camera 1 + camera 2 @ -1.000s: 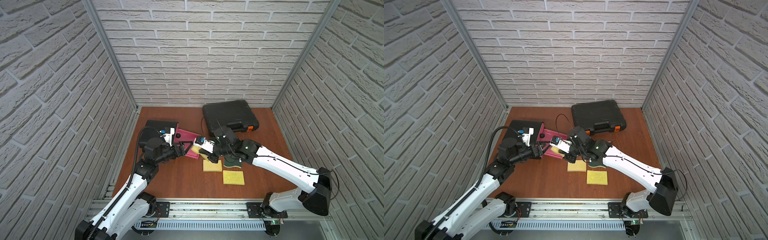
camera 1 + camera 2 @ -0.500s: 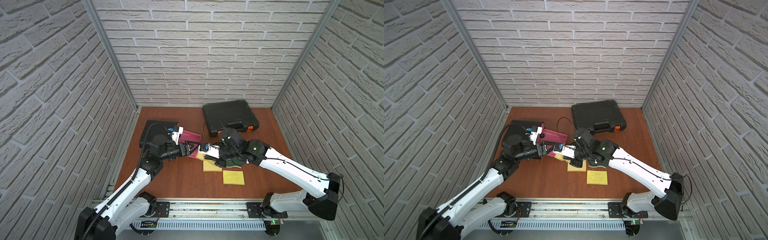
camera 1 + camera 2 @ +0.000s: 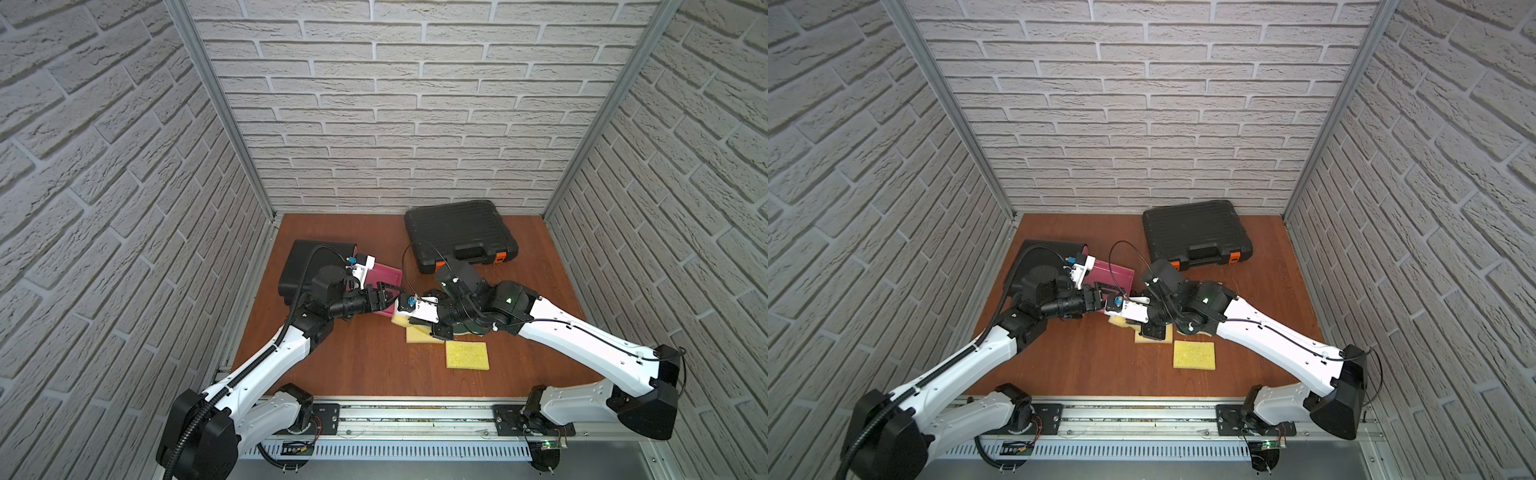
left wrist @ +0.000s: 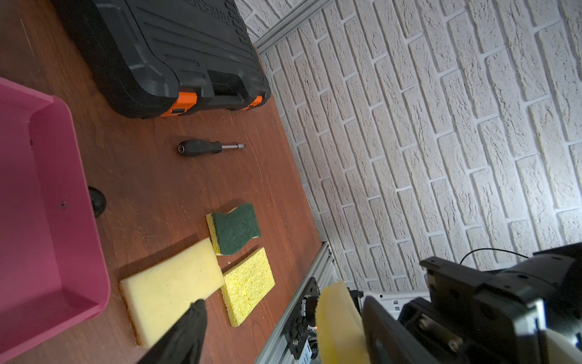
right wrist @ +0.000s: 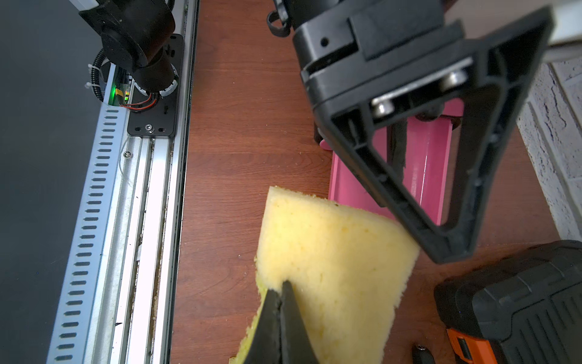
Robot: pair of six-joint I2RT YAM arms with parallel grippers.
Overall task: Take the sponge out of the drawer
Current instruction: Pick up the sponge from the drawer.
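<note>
The pale yellow sponge (image 5: 330, 261) is out of the pink drawer (image 3: 388, 272) and clamped in the right fingers (image 5: 279, 293), which are pinched together on one of its edges so that the foam puckers around their tips. The rest of the sponge fans out beyond the tips, over the bench (image 3: 365, 365) just beside the drawer's front corner. The sponge is well clear of the bench.

The left fingers (image 3: 386, 296) stand apart and hold nothing. They sit close against the sponge's far corner, though contact cannot be made out.

The right arm reaches high over the bench from its base at the front right. Its wrist is turned toward the drawer. The left arm stretches from the front left with its wrist level, pointing at the right arm, so the two meet near the middle of the bench.

Three more sponges lie flat near the drawer front: a pale one (image 4: 170, 286), a bright yellow one (image 4: 248, 290) and a green-topped one (image 4: 234, 228). A closed black tool case (image 3: 457, 232) sits behind them.
</note>
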